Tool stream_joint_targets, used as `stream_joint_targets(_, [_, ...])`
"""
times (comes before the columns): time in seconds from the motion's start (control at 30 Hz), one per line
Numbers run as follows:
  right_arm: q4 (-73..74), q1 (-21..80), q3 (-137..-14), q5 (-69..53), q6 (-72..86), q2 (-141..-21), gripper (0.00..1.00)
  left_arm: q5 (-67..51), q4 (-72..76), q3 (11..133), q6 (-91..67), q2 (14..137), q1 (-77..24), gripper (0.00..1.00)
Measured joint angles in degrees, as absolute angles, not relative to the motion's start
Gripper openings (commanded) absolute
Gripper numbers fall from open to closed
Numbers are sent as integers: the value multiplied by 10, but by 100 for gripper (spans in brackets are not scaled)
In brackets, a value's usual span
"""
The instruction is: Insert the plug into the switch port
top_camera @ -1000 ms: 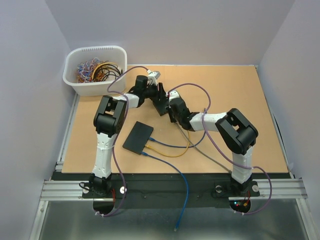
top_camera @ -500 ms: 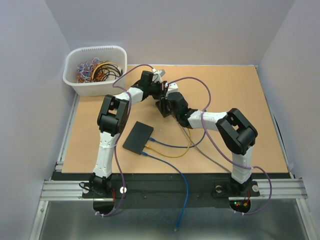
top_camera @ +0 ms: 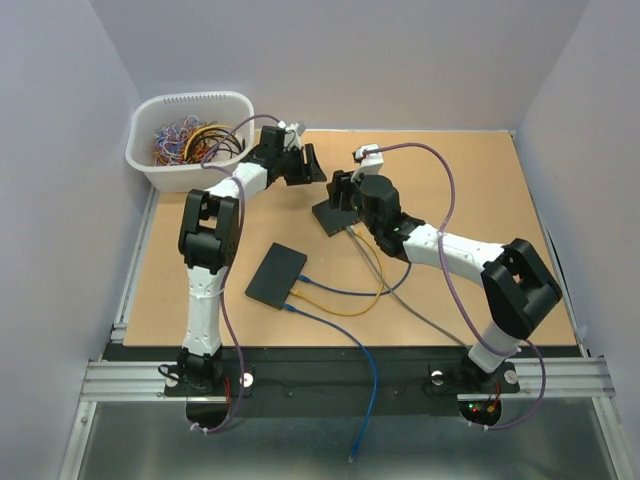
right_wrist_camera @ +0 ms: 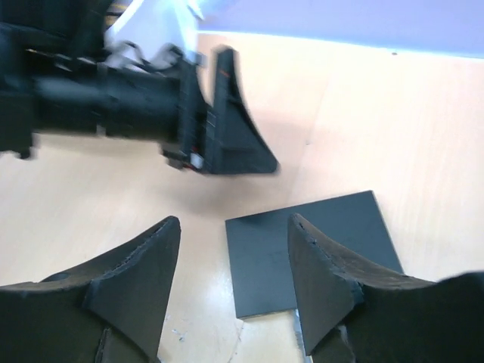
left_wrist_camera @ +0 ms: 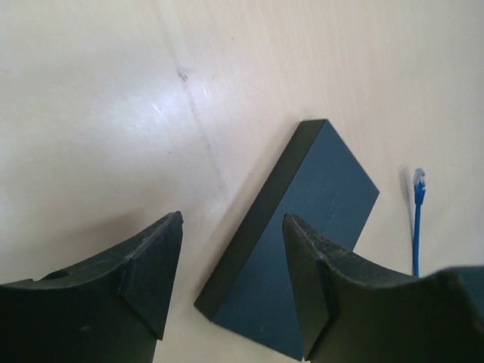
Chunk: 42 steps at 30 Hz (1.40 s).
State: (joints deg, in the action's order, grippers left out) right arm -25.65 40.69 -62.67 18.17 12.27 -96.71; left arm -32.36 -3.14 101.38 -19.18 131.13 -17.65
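The left gripper [top_camera: 308,168] hangs over the back part of the table [top_camera: 480,200], just beside the white cable basket [top_camera: 180,178]. Its jaws are spread wide with nothing between them. In its wrist view the gap frames one corner of a black network switch [left_wrist_camera: 318,219]. The right gripper [top_camera: 340,190] is equally agape and empty, poised well above that same switch [right_wrist_camera: 261,261], with the left gripper's fingers [right_wrist_camera: 234,144] close in front of it.

The plug that seems meant for this step is the blue plug [left_wrist_camera: 418,181]. It lies loose on the table near the switch, apart from it and not seated in any port. A second switch [top_camera: 276,276] sits nearer the arm bases, with a blue cable [top_camera: 350,292] and a yellow cable [top_camera: 345,308] already running into it.

Neither arm has the plug, so the step in hand looks like the reach to pick it up. The pickup probably goes best if the fingers close across the plug's hard body rather than on the soft cable behind it, so the tip cannot swing. The other arm would do well to press down on the switch, since a light box like this is likely to slide under a push. None of the views shows the port face clearly, but it is on the side where the grey cable plugs in. The plug should then meet the port square and level, with some slack left in the cable.
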Motion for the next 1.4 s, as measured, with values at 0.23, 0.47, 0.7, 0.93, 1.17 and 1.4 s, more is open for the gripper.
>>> stream_joint_targets(0.23, [-198, 385, -614, 209, 146, -945, 68, -262, -19, 927, -217, 1156, -168, 67])
stream_joint_targets(0.47, [-151, 240, -627, 88, 221, -993, 67, -224, 37, 728, -253, 999, -218, 67])
stream_joint_targets(0.7, [-133, 163, -685, -35, 273, -1111, 65, -209, 46, 656, -265, 1032, -273, 66])
stream_joint_targets(0.93, [-140, 162, -726, -130, 302, -1190, 62, -198, 70, 655, -270, 1051, -265, 66])
stream_joint_targets(1.17, [-171, 162, -726, -190, 336, -1205, 60, -188, 78, 658, -269, 1067, -264, 66])
stream_joint_targets(1.4, [-199, 180, -713, -213, 362, -1207, 59, -162, 76, 657, -271, 1068, -260, 66])
